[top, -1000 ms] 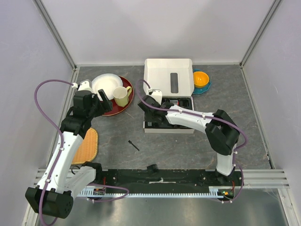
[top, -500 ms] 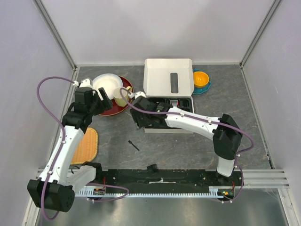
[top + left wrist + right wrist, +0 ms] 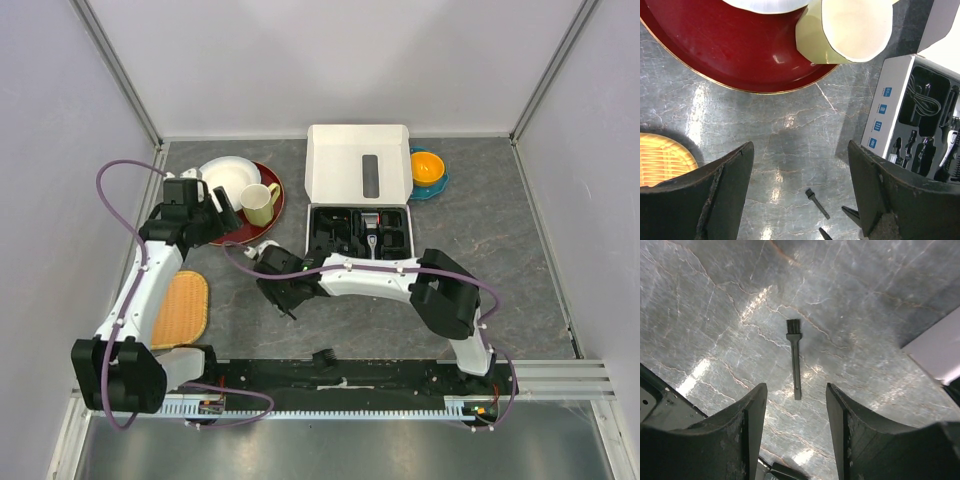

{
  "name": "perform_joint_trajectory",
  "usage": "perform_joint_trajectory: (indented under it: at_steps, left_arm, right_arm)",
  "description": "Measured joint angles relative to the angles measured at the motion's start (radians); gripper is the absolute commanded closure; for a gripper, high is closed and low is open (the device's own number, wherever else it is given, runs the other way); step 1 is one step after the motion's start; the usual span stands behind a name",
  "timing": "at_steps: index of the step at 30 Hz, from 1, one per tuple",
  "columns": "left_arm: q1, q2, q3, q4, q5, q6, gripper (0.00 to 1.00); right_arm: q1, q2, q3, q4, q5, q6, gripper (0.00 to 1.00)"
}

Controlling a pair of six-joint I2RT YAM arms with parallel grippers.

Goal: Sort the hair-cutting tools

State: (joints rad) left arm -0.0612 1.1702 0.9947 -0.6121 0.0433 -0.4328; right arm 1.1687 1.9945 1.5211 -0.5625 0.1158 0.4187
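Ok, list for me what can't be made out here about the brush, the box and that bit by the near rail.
Brush: top view, mostly hidden under the right gripper; both wrist views show it.
Box contents: top view, too small to tell apart; left wrist view, cut off by the right edge.
Small black item by the near rail: top view, too small to identify.

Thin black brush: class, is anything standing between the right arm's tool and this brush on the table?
Nothing visible does. The right tool hangs over the brush with its jaws open. In the right wrist view the brush lies alone on the bare grey table, framed between the two fingers.
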Motion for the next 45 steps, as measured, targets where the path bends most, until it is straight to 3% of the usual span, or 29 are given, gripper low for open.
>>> perform_joint_trajectory:
  at_steps: [8,15,23,28,38,45]
  left_arm:
    - [0.085,0.041,0.008,0.001,0.122,-0.003,0.21]
    - [0.118,0.045,0.008,0.002,0.165,-0.005,0.22]
    - [0.149,0.045,0.008,0.006,0.201,-0.006,0.23]
    - [0.165,0.044,0.008,0.012,0.222,-0.008,0.23]
    - [0.173,0.038,0.008,0.017,0.240,-0.012,0.23]
    - [0.173,0.037,0.007,0.018,0.251,-0.013,0.23]
  right_arm:
    - [0.016,0.082,0.002,-0.001,-0.005,0.038,0.47]
    - [0.017,0.169,0.121,-0.045,0.017,0.076,0.59]
    - [0.026,0.194,0.167,-0.118,0.069,0.117,0.61]
    - [0.027,0.194,0.170,-0.146,0.082,0.127,0.70]
    - [0.028,0.198,0.179,-0.167,0.074,0.140,1.00]
    - [0.027,0.198,0.179,-0.167,0.065,0.134,1.00]
